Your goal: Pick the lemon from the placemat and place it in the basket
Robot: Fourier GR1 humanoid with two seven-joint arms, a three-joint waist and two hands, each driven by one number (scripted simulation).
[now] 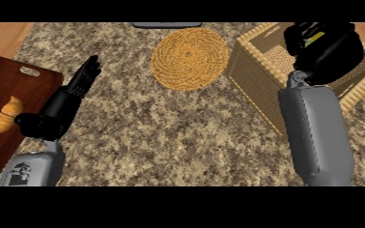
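Yellow lemon (314, 38) in right hand (324, 53) over wicker basket (260, 72)

Grey forearms (314, 130); black hands, left (75, 89), right (328, 48).

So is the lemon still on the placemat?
No. The placemat is bare; the right hand holds the lemon over the basket.

Even, soft, bright lighting; no harsh shadows or glare.
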